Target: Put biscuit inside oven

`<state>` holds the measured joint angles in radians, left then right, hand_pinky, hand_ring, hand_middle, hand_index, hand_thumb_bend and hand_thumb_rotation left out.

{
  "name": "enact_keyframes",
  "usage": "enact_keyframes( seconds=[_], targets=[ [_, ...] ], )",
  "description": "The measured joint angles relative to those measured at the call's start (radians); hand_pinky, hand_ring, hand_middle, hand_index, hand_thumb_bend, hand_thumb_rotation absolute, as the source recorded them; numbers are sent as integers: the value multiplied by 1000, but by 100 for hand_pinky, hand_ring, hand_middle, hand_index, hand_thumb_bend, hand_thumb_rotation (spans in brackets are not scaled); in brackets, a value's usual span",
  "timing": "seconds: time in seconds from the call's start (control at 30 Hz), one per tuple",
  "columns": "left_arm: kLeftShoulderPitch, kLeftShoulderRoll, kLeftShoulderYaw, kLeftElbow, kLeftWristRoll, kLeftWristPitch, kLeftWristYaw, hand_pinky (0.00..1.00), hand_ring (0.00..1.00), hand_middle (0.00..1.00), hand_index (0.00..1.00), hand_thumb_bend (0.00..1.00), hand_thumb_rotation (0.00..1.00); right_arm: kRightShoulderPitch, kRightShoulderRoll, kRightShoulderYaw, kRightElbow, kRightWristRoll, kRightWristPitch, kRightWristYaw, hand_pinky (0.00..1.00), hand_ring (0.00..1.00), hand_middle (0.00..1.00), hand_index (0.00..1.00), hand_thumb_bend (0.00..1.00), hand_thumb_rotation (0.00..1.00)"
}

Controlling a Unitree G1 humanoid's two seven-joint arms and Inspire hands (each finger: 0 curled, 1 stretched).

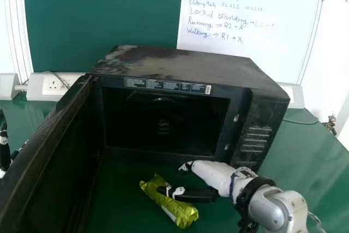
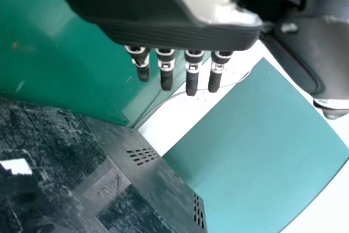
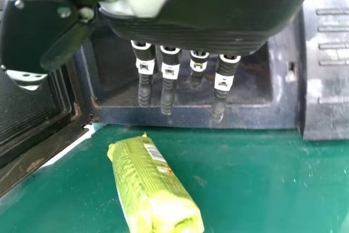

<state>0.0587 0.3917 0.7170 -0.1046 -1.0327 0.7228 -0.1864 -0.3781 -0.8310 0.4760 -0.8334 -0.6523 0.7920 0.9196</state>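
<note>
We see the biscuit, in a shiny yellow-green plastic packet (image 1: 174,205), lying aslant on the smooth green counter (image 1: 305,159), outside the black, box-shaped oven (image 1: 182,69) and just in front of its opening. The oven's dark, flat door (image 1: 64,156) stands open on the left of our head view. Our right hand (image 1: 214,175) is at the oven's front; in the head view its black thumb overlaps the packet, though we cannot tell whether they touch. Its fingers are straight, the thumb well apart from them, and it grips nothing. Our left hand (image 1: 4,147) is beyond the open door, at the head view's left edge, its fingers straight too. Behind the oven we have a dark green board (image 1: 103,20), a handwritten whiteboard (image 1: 251,25) and a white socket strip (image 1: 46,84).
</note>
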Motion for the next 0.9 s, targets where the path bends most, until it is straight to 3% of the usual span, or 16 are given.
enact_keyframes(
  seconds=[0.57,0.7,0.9],
  targets=[
    [2,0,0,-6,-9,7,16,69,75,78,78,60,1,3,81,37,75,-136,-2,99,69,77,80,80,100,38],
    [3,0,0,-6,-9,7,15,70,76,79,79,59,2,5,97,52,104,-187,-19,116,53,66,72,81,100,36],
    [3,0,0,-10,-9,7,24,69,75,79,79,60,1,7,136,76,144,-281,-45,156,53,66,72,78,100,33]
  ],
)
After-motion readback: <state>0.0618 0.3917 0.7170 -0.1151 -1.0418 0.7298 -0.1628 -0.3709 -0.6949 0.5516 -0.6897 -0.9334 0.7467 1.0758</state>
